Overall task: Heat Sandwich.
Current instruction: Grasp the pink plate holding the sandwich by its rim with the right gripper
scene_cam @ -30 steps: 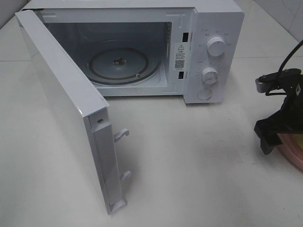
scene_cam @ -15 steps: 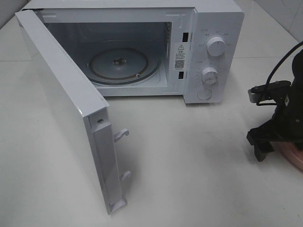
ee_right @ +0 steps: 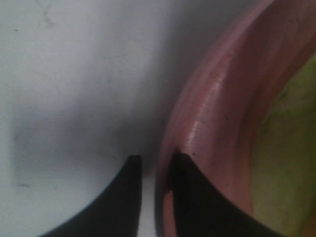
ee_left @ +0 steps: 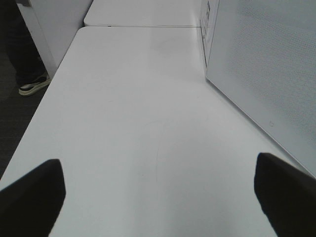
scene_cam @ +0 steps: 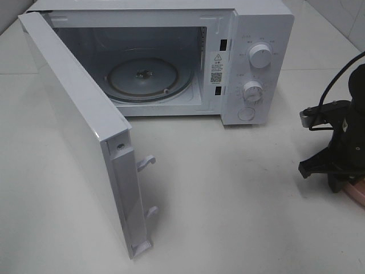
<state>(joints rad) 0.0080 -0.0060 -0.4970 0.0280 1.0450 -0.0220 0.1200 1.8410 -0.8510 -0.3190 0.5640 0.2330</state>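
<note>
The sandwich (ee_right: 291, 148) shows only as a yellowish-green patch on the pink plate (ee_right: 217, 113) in the right wrist view. My right gripper (ee_right: 150, 197) has its two dark fingers drawn close together across the plate's rim, one outside on the table and one inside. From above, the right gripper (scene_cam: 336, 177) stands at the table's right edge over a sliver of the pink plate (scene_cam: 358, 191). My left gripper (ee_left: 158, 197) is open, its fingertips (ee_left: 32, 197) far apart over bare table, beside the microwave's open door.
The white microwave (scene_cam: 256, 23) stands at the back with its door (scene_cam: 74, 125) swung wide open toward the front left. Its glass turntable (scene_cam: 149, 77) carries nothing. Two dials (scene_cam: 260, 56) are on its right panel.
The right gripper has dropped lower onto the plate's edge and its fingers have closed from wide apart to nearly together on the rim. The left arm has not moved.
</note>
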